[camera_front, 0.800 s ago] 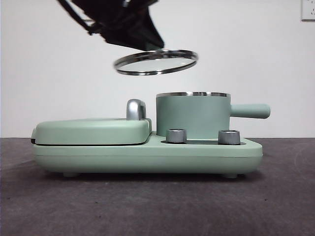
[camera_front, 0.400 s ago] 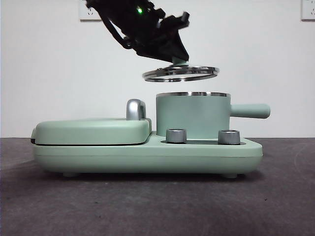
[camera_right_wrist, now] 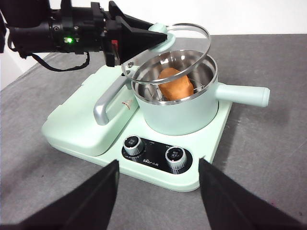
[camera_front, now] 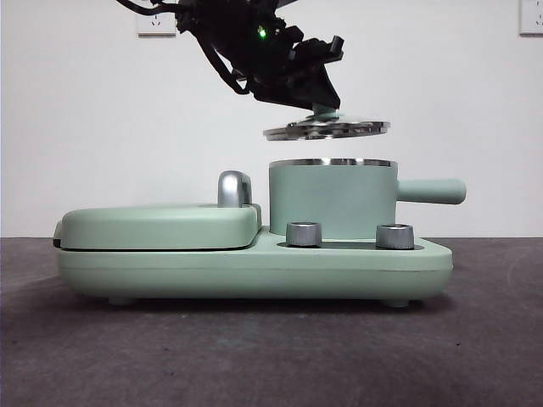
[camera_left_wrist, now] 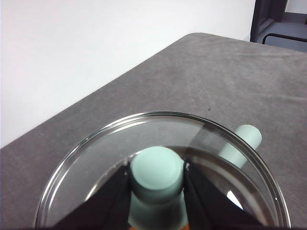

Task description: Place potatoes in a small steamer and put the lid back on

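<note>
Lid (camera_front: 327, 129), clamped by left gripper (camera_left_wrist: 157, 179), hangs above steamer (camera_front: 333, 200) on grey table (camera_front: 271, 356); right gripper (camera_right_wrist: 157, 191) spread.

My left gripper (camera_left_wrist: 157, 184) has its two black jaws closed against the sides of the mint knob (camera_left_wrist: 157, 173), low in the middle of the frame. The glass lid (camera_left_wrist: 91, 163) spreads around the knob, its steel rim arcing across the lower half. Through the glass at right I see the pot handle (camera_left_wrist: 242, 141), its rounded end poking past the rim. Grey table (camera_left_wrist: 216, 81) fills the upper right, white wall (camera_left_wrist: 86, 52) the upper left.
</note>
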Tool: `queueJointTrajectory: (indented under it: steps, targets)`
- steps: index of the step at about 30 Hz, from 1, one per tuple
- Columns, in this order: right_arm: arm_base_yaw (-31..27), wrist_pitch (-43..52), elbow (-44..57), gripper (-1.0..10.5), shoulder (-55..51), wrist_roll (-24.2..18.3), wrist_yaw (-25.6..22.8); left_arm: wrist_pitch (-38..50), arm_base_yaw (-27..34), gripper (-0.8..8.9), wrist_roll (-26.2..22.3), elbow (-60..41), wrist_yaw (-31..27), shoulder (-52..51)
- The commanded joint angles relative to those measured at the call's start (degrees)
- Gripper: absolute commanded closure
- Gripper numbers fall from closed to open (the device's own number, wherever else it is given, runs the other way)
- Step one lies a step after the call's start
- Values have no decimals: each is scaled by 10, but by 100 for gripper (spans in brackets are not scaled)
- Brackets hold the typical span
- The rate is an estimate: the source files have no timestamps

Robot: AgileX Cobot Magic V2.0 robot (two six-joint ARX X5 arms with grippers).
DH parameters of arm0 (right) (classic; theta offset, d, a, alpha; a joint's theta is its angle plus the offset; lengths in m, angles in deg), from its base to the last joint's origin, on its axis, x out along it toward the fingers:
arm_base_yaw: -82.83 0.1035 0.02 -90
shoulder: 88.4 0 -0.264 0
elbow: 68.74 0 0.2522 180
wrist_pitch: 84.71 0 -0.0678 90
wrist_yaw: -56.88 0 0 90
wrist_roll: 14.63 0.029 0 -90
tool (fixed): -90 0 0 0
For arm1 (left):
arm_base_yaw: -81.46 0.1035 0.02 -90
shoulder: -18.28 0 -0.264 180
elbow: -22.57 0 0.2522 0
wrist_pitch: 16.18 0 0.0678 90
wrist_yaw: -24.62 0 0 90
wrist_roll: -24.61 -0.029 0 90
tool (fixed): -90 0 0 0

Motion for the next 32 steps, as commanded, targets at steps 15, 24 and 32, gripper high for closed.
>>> queueJointTrajectory:
  steps: [15, 24, 32]
  targets:
    - [3, 3, -2, 694, 1, -12, -20, 44, -9, 806, 10, 20, 2, 33]
    - [3, 3, -2, 694, 1, -12, -20, 35, -10, 806, 10, 20, 2, 44]
    - [3, 2, -2, 694, 1, -12, -19, 20, -10, 806, 8, 20, 1, 54]
